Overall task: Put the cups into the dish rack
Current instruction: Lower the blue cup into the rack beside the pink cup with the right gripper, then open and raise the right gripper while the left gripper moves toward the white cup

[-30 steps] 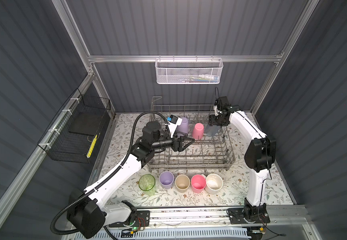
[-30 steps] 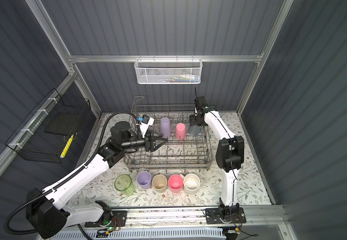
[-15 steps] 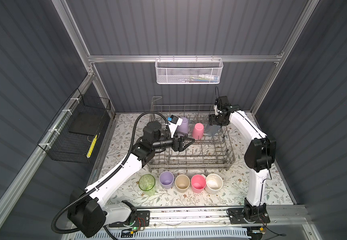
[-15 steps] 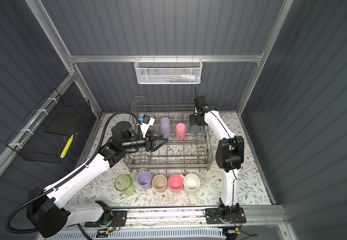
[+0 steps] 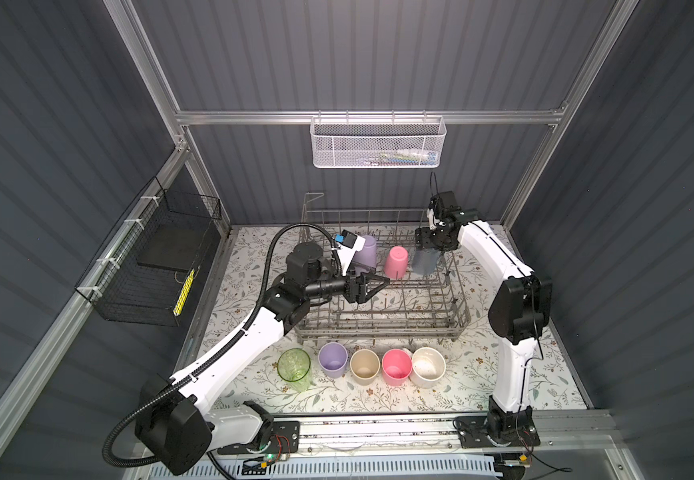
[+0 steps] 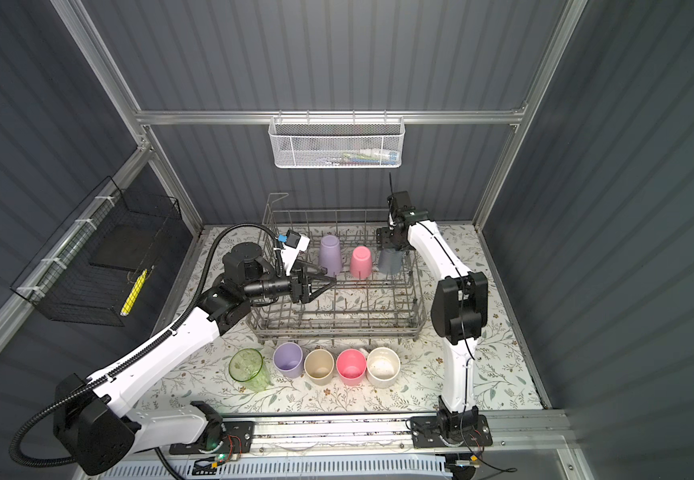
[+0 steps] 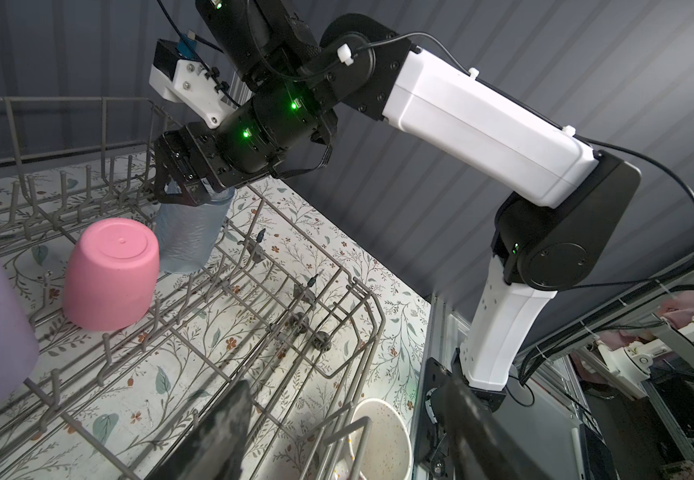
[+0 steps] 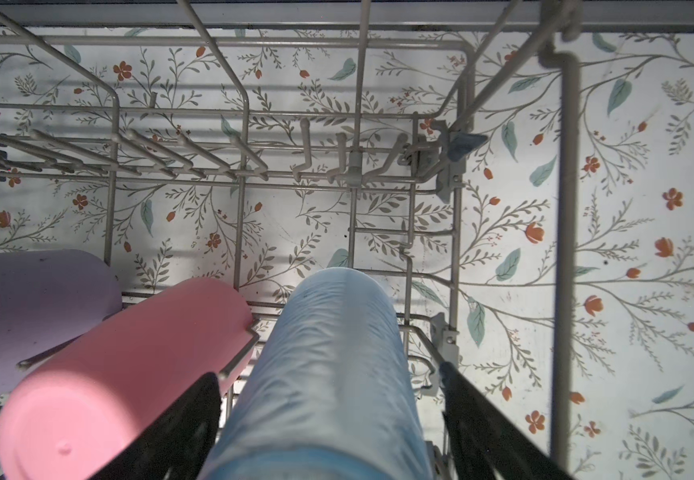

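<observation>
Dish rack [image 5: 378, 332]: grey wire, set on the flowered table [image 5: 553, 365] towards its back edge. Inside, along the rack's back side, three cups stand mouth-down in a row: upturned lilac cup [image 5: 365, 251] nearest the rack's left side, upturned pink cup [image 5: 396, 262] in the middle, blue cup [image 5: 425, 262] by the back right corner. Right claw [image 5: 429, 249]: I see it directly over the blue cup, released. Its fingers [image 8: 187, 415] stand on either side of the cup with a thin gap on each side in the right wrist view. Left claw [image 5: 376, 284]: released and holding nothing, level over the rack's left half, just in front of the upturned lilac and pink cups. My left wrist view shows its fingers [image 7: 220, 436] wide apart. Between the rack's front side and the table's front edge, five cups stand upright in a close line, left to right: green cup [image 5: 294, 369], upright lilac cup [image 5: 333, 359], beige cup [image 5: 365, 365], upright pink cup [image 5: 397, 366], cream cup [image 5: 427, 366], the widest. White mesh basket [image 5: 378, 143] on the back wall; black wire basket [image 5: 150, 266] on the left wall.
</observation>
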Controlling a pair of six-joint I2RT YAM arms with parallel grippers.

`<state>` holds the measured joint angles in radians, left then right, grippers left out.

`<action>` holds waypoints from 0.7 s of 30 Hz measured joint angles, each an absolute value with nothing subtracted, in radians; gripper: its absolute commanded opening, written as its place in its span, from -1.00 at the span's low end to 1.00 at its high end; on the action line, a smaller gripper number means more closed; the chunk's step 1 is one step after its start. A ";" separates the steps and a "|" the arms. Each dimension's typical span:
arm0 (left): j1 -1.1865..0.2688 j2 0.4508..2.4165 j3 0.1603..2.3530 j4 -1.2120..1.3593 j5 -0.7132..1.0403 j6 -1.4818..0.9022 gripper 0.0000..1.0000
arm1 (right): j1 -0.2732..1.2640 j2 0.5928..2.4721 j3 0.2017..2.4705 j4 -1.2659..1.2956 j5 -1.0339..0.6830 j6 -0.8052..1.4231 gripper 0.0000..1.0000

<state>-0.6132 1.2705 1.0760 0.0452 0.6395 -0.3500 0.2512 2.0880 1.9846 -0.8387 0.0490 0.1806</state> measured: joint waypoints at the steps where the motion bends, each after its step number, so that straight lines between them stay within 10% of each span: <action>1: -0.613 1.271 1.076 0.045 0.640 -0.350 0.46 | 0.252 2.088 1.985 -0.838 0.049 0.183 0.75; 21: -0.614 1.264 1.076 0.015 0.628 -0.340 0.47 | 0.251 1.654 1.786 -0.702 0.043 0.201 0.81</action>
<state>-0.6136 1.2644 1.0760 0.0151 0.6277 -0.3405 0.2512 1.6539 1.7863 -0.7021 0.0433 0.2008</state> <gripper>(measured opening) 0.730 0.907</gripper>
